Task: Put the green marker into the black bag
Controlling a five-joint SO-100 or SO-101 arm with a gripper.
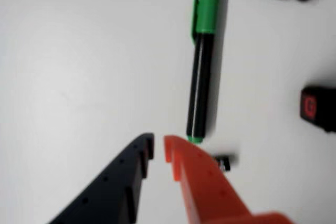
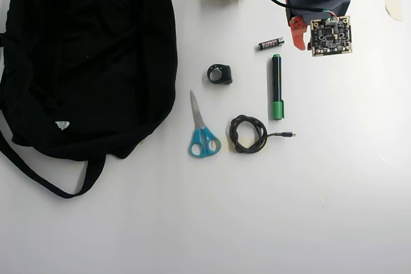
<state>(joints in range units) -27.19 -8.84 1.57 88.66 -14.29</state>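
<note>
White tabletop (image 2: 334, 184), evenly lit, soft shadows beside some items; items spread loosely across it.

Gripper (image 1: 158, 149): one black finger, one orange finger, tips close together with only a narrow slit between them in the wrist view. Nothing held. Reads as nearly closed and empty. In the overhead view the gripper (image 2: 297, 35) sits at the far right of the layout, under the arm's circuit board, just beyond the marker's far end.

Green marker (image 1: 202, 69): lies flat on the table, untouched, black barrel with green cap. In the wrist view its green tail end sits just past the orange fingertip, slightly right of the slit; cap points away. In the overhead view the green marker (image 2: 276, 86) runs near-to-far, cap at the near end.

Close neighbours: small battery (image 2: 270, 43) just left of the marker's far end, and a coiled black cable (image 2: 248, 134) near the cap. Further left, a small black ring-shaped item (image 2: 219, 74) and blue-handled scissors (image 2: 201, 129).

Black bag (image 2: 83, 56): well apart at the left, lying flat, straps trailing toward the near edge. Its opening cannot be made out.

Step in hand, as judged: approach for the pick. Notes for doing it well:
- spread the fingers before descending; the present gap looks too narrow for the barrel;
- shift right so the barrel sits between the fingers, crossing it mid-barrel;
- keep clear of the battery.
</note>
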